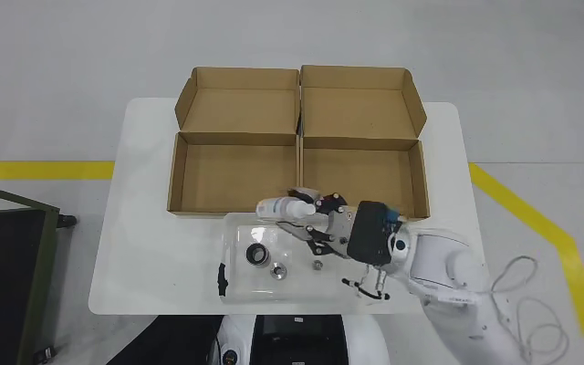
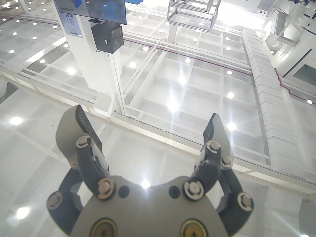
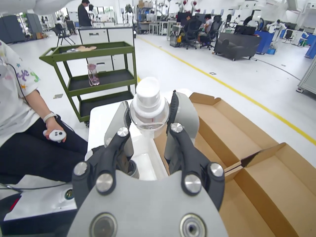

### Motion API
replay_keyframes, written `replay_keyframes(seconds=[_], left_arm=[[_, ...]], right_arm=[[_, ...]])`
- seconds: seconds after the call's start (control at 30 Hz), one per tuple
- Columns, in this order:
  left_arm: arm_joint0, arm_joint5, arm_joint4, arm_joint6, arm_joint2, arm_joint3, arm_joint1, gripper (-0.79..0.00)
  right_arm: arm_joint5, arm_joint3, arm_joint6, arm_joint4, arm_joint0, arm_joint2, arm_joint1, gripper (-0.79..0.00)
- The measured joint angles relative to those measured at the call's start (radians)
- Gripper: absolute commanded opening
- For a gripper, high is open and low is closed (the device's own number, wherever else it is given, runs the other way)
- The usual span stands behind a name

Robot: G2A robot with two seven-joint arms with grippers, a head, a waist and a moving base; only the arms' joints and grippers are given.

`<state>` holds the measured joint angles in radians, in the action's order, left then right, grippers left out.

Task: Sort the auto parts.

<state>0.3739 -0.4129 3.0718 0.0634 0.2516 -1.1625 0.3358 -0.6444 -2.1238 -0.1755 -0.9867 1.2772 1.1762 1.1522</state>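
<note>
The right gripper is clamped on a white-capped clear cylinder, with a finger pressed against each side of the part. In the top view the cylinder lies level just below the centre of the frame, over the far rim of a clear plastic tray. How high it sits above that rim cannot be told. The left gripper has its jaws wide apart and points up at a ceiling. From left to right across the top view, a dark green cart stands at the left edge, near the white table. Outside the tray a small black part lies against the left wall. Next comes a round metal bearing, with a smaller ring just beside it and a tiny nut near the tray's middle. In the upper half of the frame two open cardboard boxes stand side by side and touching, the left box and the right box. Both have their lids folded back, and both sit just behind the tray.
</note>
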Motion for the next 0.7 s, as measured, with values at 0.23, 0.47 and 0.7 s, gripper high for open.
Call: replay_keyframes(seconds=[0.23, 0.47, 0.7], left_arm=[[0.000, 0.000, 0.000, 0.000, 0.000, 0.000, 0.000, 0.000], [0.000, 0.000, 0.000, 0.000, 0.000, 0.000, 0.000, 0.000], [0.000, 0.000, 0.000, 0.000, 0.000, 0.000, 0.000, 0.000]], right_arm=[[0.060, -0.025, 0.081, 0.057, -0.021, 0.037, 0.005, -0.785], [0.052, -0.044, 0.167, 0.088, -0.024, 0.060, 0.008, -0.785], [0.079, -0.076, 0.261, 0.138, -0.006, 0.089, 0.013, -0.785]])
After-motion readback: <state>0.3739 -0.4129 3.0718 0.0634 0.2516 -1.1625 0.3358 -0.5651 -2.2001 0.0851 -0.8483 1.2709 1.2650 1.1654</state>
